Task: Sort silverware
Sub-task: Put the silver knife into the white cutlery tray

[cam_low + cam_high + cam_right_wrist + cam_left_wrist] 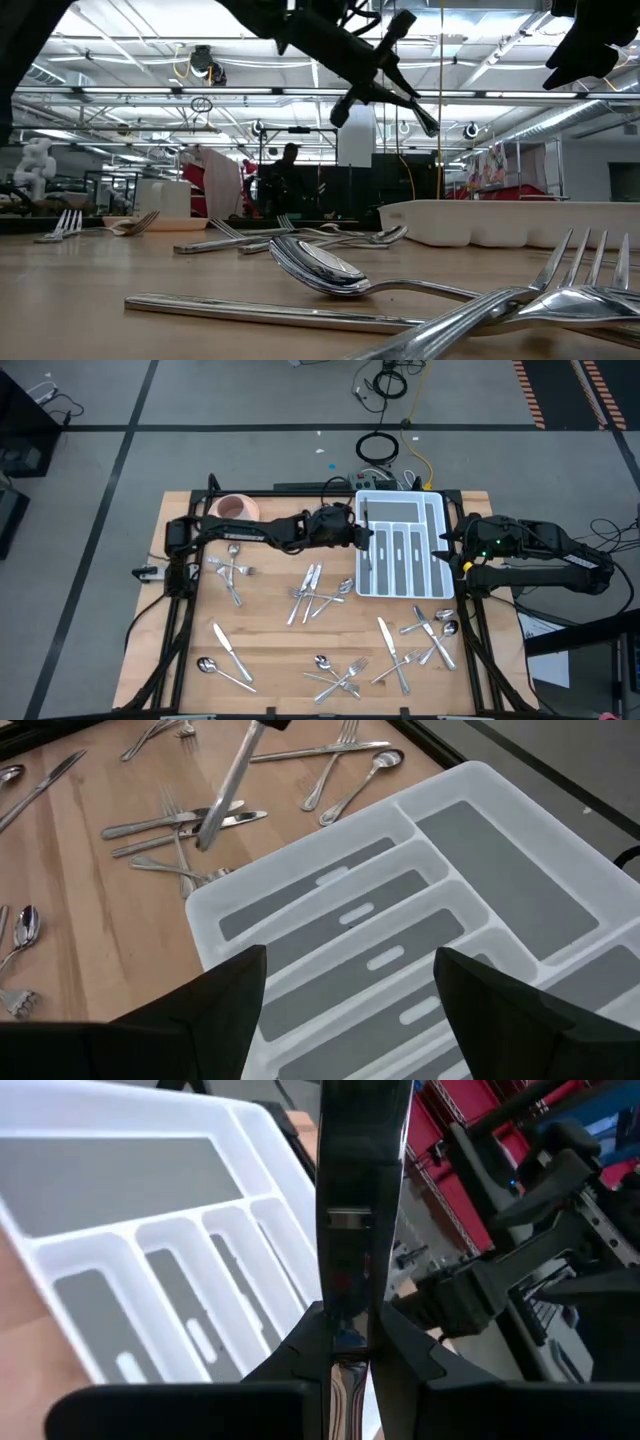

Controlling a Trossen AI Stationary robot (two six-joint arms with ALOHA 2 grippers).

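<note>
High view, piece in hand: the left hand (366, 536) is clamped on one flat silver piece (352, 1210), held over the left edge of the white divided tray (437, 510); it looks like a table knife, though the end is not clear enough to be sure.
Left wrist view, grip: the fingers (410, 1355) press together on the lower part of the piece, which rises long, flat and mirror-bright above them.
Right wrist view, same piece: the piece hangs tilted in the air beside the tray's end wall, not yet inside any compartment.
Progress: judged early; every tray slot seen is bare, showing only its grey liner, so nothing appears sorted yet.
Left to do: nearly all of the silverware (313, 592) lies loose on the tabletop (270, 635), in several small heaps well apart from one another.
Heaps: forks, spoons and knives are mixed and crossing in most clusters, some touching, so each will likely need picking out singly.
Silverware material: polished metal, slim and hard, with thin flat handles; probably slippery to pinch.
Tray material: smooth white plastic with rounded walls, several long narrow slots and a wider one across the end.
Tabletop: pale wood with visible grain.
Right hand (350, 1005): fingers apart, holding nothing, hovering above the tray.
Pink cup (236, 507): stands at the far left of the tabletop, apart from the cutlery.
</note>
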